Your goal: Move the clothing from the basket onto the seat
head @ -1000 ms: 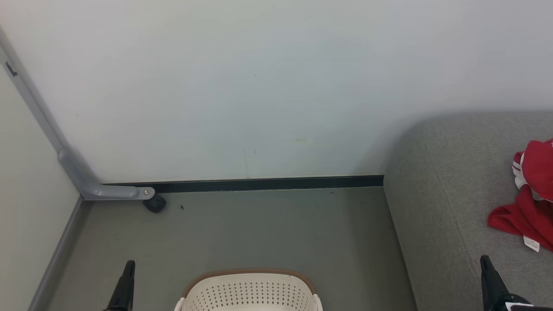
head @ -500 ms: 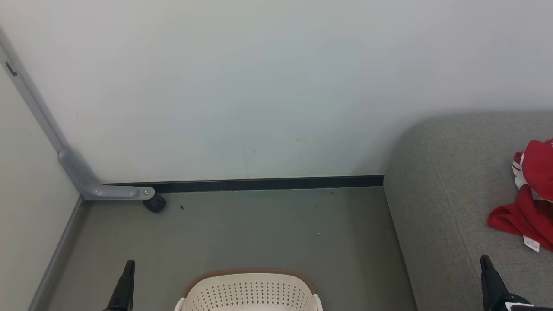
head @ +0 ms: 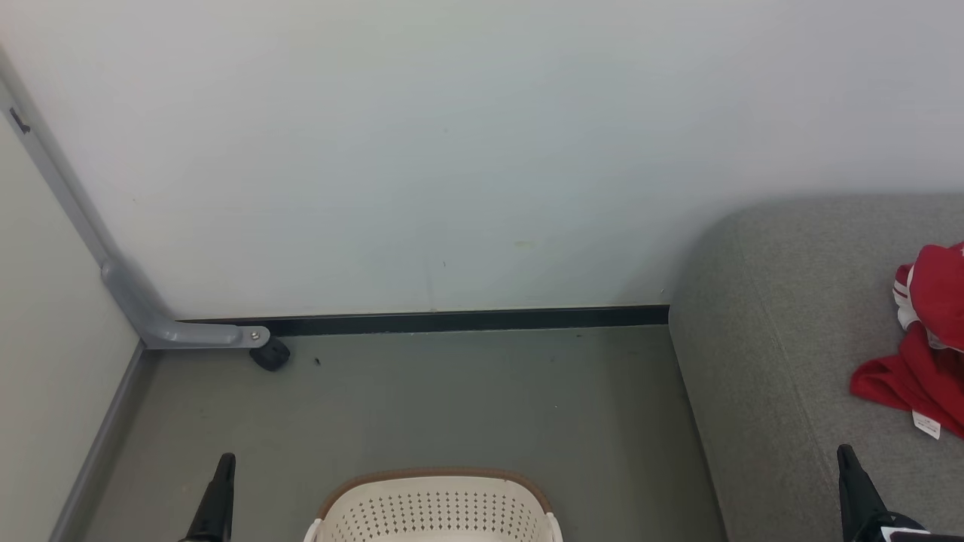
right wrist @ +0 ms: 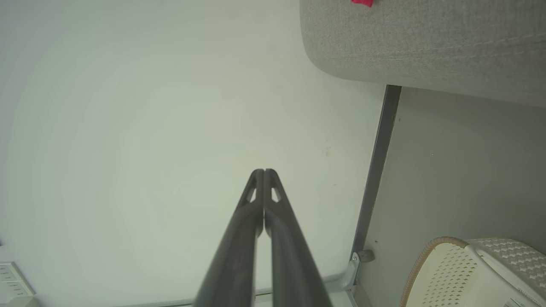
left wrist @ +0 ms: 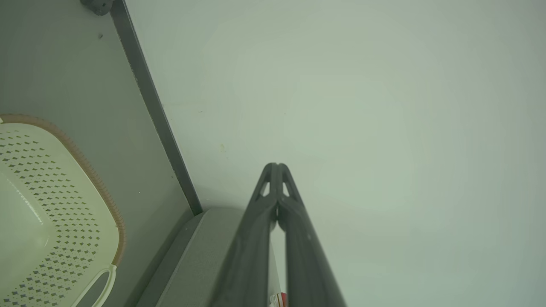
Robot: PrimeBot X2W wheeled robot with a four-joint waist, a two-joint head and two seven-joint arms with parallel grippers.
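Note:
The red clothing (head: 925, 339) with white trim and a small tag lies on the grey sofa seat (head: 783, 354) at the head view's right edge. The cream perforated basket (head: 433, 508) with its brown rim stands on the floor at bottom centre; what I see of its inside (left wrist: 38, 204) holds nothing. My left gripper (head: 224, 461) points up left of the basket, and its fingertips (left wrist: 276, 167) touch, shut on nothing. My right gripper (head: 845, 452) sits over the sofa's front, fingers (right wrist: 263, 172) shut together and empty. A red scrap of the clothing (right wrist: 362, 2) peeks over the sofa.
A pale wall (head: 452, 150) with a dark baseboard (head: 467, 320) closes off the back. A grey metal bracket (head: 151, 320) with a black wheel (head: 269, 354) stands in the left corner. Bare grey floor (head: 452, 399) lies between basket, wall and sofa.

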